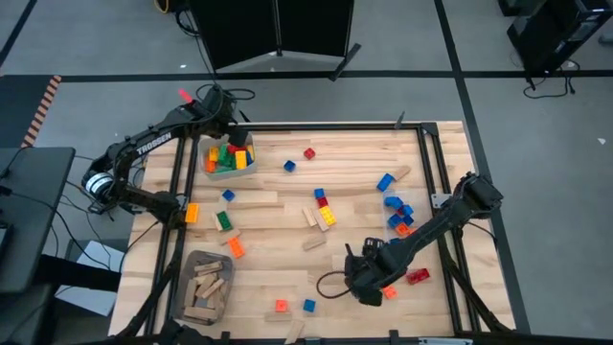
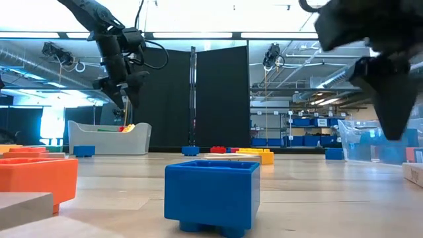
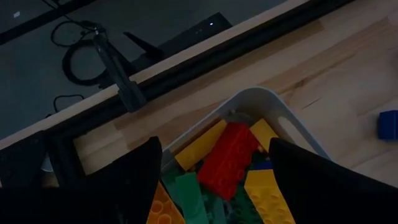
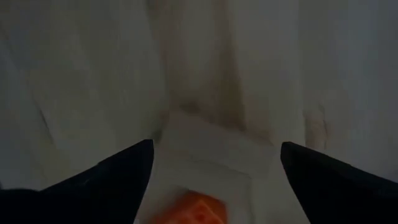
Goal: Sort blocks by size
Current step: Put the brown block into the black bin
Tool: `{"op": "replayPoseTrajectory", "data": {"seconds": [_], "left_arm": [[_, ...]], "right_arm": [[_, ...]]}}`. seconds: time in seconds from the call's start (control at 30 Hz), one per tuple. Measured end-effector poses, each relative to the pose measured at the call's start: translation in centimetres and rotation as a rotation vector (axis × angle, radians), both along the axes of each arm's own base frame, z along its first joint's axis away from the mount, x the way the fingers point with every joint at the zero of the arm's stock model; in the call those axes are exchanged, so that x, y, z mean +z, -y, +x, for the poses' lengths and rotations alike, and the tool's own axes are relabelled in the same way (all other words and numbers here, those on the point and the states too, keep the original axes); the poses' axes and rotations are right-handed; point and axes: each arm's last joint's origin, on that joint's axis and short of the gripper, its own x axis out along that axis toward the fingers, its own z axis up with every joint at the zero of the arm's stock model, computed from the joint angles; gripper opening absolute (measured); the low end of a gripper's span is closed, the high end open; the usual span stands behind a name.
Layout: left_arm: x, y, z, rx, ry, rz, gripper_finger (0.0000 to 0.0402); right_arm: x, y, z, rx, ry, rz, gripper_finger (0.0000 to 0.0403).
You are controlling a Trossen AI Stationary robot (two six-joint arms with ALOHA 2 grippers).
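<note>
From above, we see our left end effector (image 1: 237, 144) hanging over a grey bin (image 1: 230, 171) full of coloured bricks at the worktop's (image 1: 287, 278) far-left corner. Our right end effector (image 1: 367, 286) sits low near the front right, by an orange brick (image 1: 389, 291). Loose blocks (image 1: 324, 213) lie scattered across the boards, and tan wooden pieces (image 1: 206, 286) fill a second bin at front left.

At table height, a blue brick (image 2: 211, 196) stands nearest the camera.

Through the left wrist, our fingers (image 3: 124, 186) stand wide above a red brick (image 3: 229, 159) in the bin.

Through the right wrist, our fingers (image 4: 118, 177) spread wide, empty, the orange brick between them.
</note>
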Motion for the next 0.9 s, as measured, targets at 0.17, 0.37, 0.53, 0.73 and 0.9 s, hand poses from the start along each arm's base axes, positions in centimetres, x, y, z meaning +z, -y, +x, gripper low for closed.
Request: {"op": "replayPoseTrajectory", "data": {"seconds": [0.17,0.37,0.53,0.73,0.9], "left_arm": [[0.0,0.0,0.0,0.0,-0.003,-0.004,0.0303],[-0.1,0.1,-0.1,0.0,-0.008,-0.01,0.0303],[-0.1,0.1,-0.1,0.001,-0.007,-0.008,0.0303],[0.0,0.0,0.0,0.001,0.001,0.002,0.0303],[0.1,-0.1,0.1,0.004,0.009,0.008,0.0303]], "right_arm": [[-1.1,0.1,-0.3,0.199,-0.081,-0.044,0.0353],[-1.4,0.0,-0.6,0.307,-0.109,-0.063,0.0341],[-1.4,-0.6,-1.2,0.402,-0.124,-0.073,0.0334],[-1.3,-0.8,-1.9,0.367,-0.159,-0.112,0.0328],[-1.3,-0.7,-1.3,0.246,-0.112,-0.109,0.032]]}}
